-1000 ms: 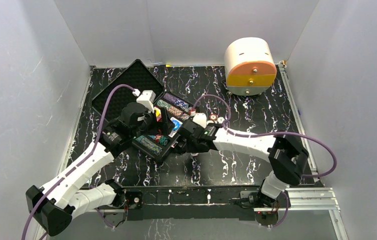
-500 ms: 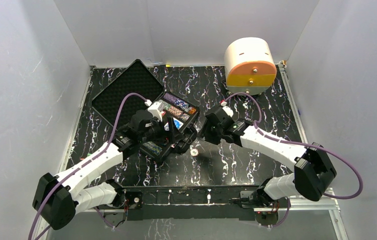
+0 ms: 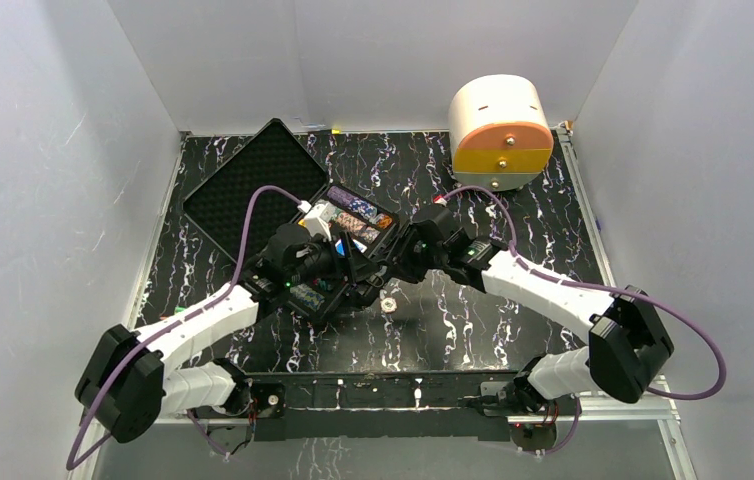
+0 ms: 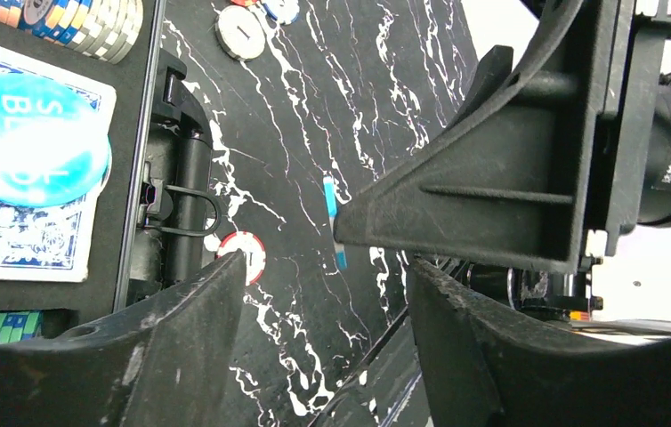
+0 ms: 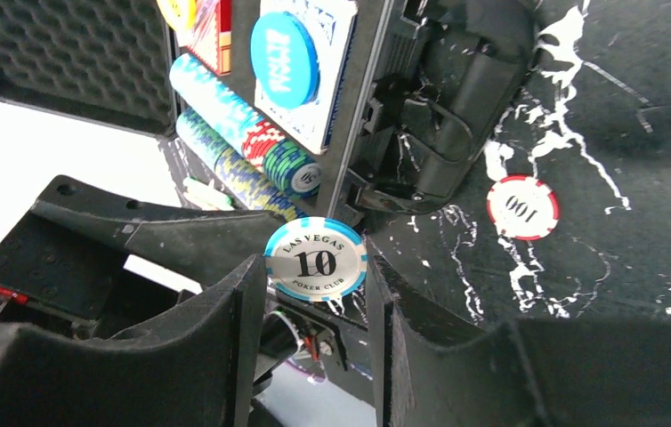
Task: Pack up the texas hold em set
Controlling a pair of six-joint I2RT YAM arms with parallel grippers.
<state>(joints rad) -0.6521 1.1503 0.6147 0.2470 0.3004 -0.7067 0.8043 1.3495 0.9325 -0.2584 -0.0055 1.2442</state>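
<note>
The black case (image 3: pixel 384 243) lies open at mid-table with its foam lid (image 3: pixel 248 182) flat at the back left. The tray holds rows of chips (image 5: pixel 225 107) and a blue deck with a blue disc (image 5: pixel 284 59) on it. My right gripper (image 5: pixel 317 271) is shut on a blue-and-white "10" chip (image 5: pixel 317 259), held just off the case's latch side (image 5: pixel 421 133). A red-and-white "100" chip (image 5: pixel 522 207) lies on the table beside the case; it also shows in the top view (image 3: pixel 388 302) and the left wrist view (image 4: pixel 243 255). My left gripper (image 4: pixel 325 294) is open and empty above the table by that chip.
A white-and-orange drawer box (image 3: pixel 500 135) stands at the back right. Three more loose chips (image 4: pixel 241 31) lie on the black marbled table past the case's corner. Both grippers (image 3: pixel 378 270) are close together at the case's near-right side. White walls enclose the table.
My right gripper pulled back from the case to the right, then came back left toward the case's edge with the chip. My left arm slid a little right. The red chip came into view.
</note>
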